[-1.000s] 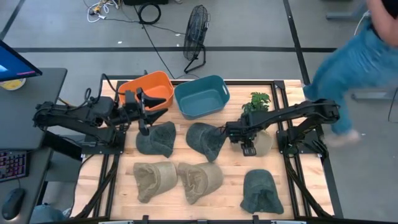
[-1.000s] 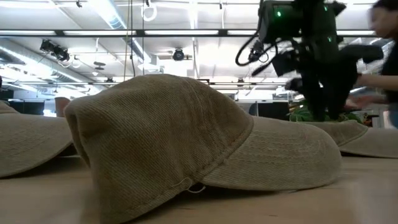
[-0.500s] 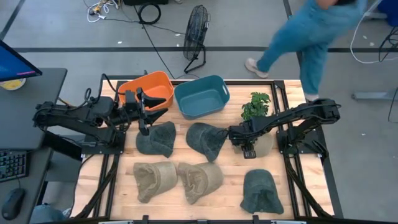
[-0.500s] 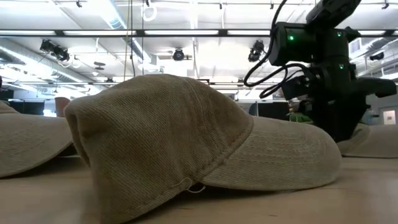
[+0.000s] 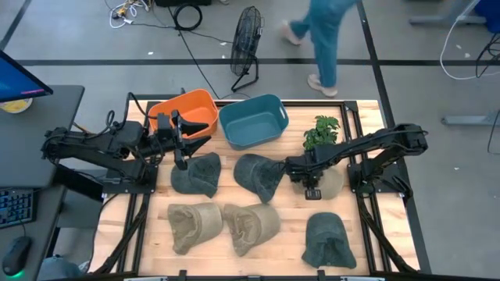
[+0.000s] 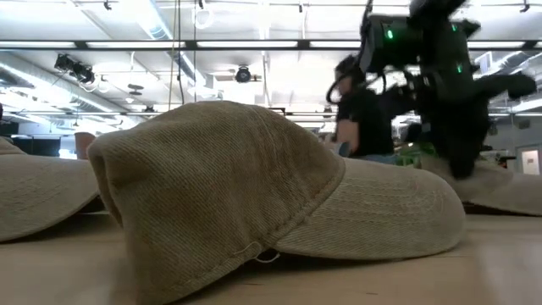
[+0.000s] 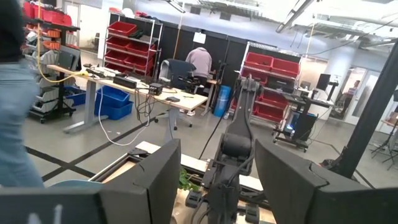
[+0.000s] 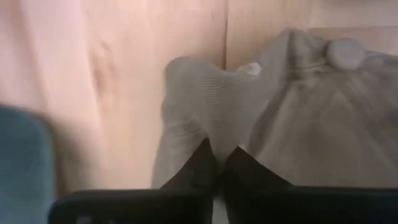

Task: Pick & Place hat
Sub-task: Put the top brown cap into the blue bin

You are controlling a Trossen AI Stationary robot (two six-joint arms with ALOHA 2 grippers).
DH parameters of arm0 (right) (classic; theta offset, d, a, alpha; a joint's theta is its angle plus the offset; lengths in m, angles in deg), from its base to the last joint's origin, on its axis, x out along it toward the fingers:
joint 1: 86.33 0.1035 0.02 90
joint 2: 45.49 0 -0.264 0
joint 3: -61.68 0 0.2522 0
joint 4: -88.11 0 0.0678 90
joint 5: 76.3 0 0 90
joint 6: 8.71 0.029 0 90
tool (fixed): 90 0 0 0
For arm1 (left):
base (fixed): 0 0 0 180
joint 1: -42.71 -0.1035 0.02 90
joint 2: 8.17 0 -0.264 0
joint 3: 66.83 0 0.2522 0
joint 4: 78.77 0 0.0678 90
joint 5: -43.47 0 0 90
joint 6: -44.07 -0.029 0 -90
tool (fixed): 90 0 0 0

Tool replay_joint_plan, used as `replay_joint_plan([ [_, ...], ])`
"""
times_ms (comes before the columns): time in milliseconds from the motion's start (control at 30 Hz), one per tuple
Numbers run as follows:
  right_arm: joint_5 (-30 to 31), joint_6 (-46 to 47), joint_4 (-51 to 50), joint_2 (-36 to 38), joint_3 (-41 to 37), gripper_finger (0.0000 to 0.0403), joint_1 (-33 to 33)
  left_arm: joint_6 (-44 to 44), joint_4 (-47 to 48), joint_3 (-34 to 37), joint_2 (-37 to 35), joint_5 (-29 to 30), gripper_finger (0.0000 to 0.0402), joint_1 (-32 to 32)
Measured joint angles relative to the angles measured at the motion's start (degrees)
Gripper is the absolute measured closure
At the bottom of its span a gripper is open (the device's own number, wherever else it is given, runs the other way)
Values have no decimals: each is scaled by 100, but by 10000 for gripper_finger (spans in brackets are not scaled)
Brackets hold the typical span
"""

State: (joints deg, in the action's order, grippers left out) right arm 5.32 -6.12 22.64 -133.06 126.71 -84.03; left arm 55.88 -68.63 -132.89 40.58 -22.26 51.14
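Note:
Several hats lie on the wooden table, some dark green, such as (image 5: 259, 176), some beige, such as (image 5: 250, 226). One beige hat (image 5: 328, 181) lies flat at the right, below a potted plant (image 5: 322, 129). My right gripper (image 5: 309, 181) is down on its left edge and shut on its cloth (image 8: 219, 160). In the low view the gripper (image 6: 461, 165) reaches down onto that hat (image 6: 504, 185). My left gripper (image 5: 183, 134) hovers open by the orange bin (image 5: 187, 111), its fingers wide apart (image 7: 217, 186) and holding nothing. My right gripper pinches a raised hump of the beige hat's cloth (image 8: 198, 127) between its two fingertips, at the side away from the top button (image 8: 345, 53). The fingers come from above, pointing down. The hat's crown rests on the table; one layer or several, I cannot tell.
A teal bin (image 5: 252, 119) stands beside the orange bin at the far edge. A beige hat (image 6: 254, 195) fills the low view's foreground. A fan (image 5: 247, 47) stands on the floor, and a person (image 5: 324, 35) walks beyond the far edge.
My right gripper has stayed over the right beige hat and has shut on its cloth. The hat still lies on the table. The person beyond the far edge has walked from right to left.

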Motion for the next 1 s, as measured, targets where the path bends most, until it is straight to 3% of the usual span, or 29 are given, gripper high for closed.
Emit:
replay_joint_plan([
  [267, 212, -311, -1577, 12, 1960, 393, 125, 2, 1, 0, 0, -2, 193, 2],
  [433, 1203, -978, -1734, 14, 3381, 394, 230, 2, 0, 0, 0, -2, 193, 7],
  [567, 2454, -1979, -1444, 16, 4236, 394, 188, 2, 0, 0, 0, -2, 193, 7],
  [700, 3464, -3347, -777, 18, 4546, 395, -48, 2, 0, 0, 0, -2, 193, 7],
  [833, 3454, -4614, 161, -27, 4463, 395, -452, -31, -1, 0, 0, -2, 193, 7],
  [1000, 3426, -5295, 926, -413, 4424, 396, -1018, -46, 2, 0, 0, -2, 193, 7],
])
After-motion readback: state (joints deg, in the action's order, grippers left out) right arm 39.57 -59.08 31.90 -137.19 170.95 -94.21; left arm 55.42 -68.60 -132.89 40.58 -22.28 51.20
